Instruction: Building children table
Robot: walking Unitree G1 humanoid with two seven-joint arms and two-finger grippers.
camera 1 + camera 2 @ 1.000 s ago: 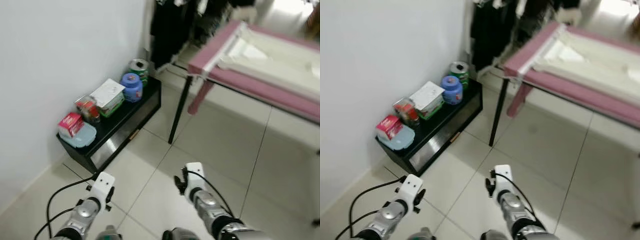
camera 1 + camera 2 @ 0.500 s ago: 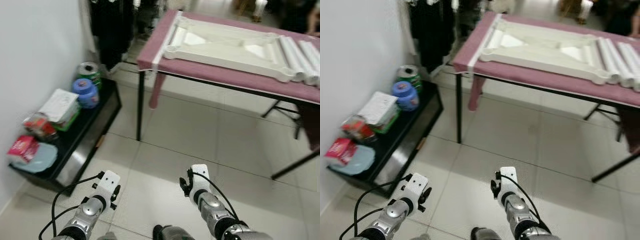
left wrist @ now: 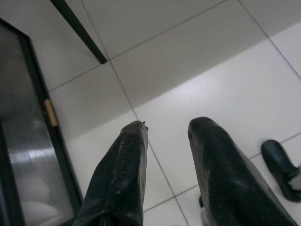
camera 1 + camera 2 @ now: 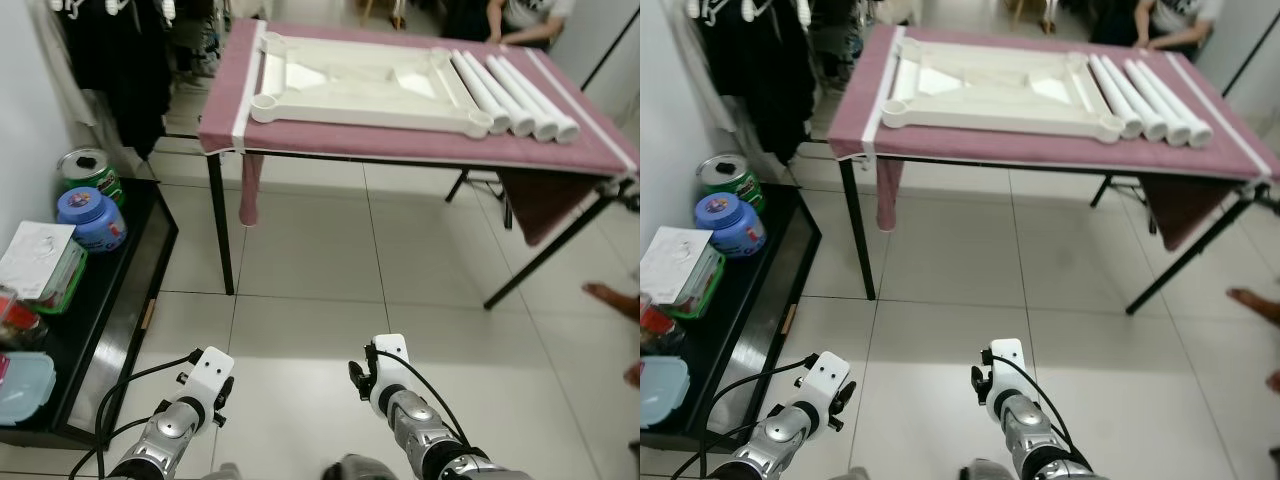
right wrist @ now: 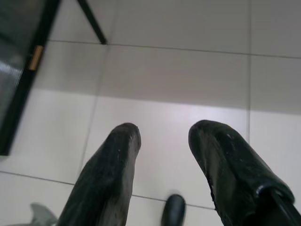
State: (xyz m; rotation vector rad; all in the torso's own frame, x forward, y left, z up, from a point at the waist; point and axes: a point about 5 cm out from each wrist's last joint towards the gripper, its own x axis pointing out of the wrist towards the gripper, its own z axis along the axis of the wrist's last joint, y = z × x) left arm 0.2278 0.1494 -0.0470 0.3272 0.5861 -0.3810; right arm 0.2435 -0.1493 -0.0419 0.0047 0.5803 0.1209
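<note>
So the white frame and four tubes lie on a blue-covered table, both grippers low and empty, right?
Not blue: the left eye view shows the table covered in pink. The frame and tubes lie there; left gripper and right gripper hang low, empty.

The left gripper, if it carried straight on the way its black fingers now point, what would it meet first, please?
Most likely the white tiled floor: the left gripper, fingers apart, aims down at bare tiles, with the low black shelf unit off to one side. Depth is hard to judge.
</note>
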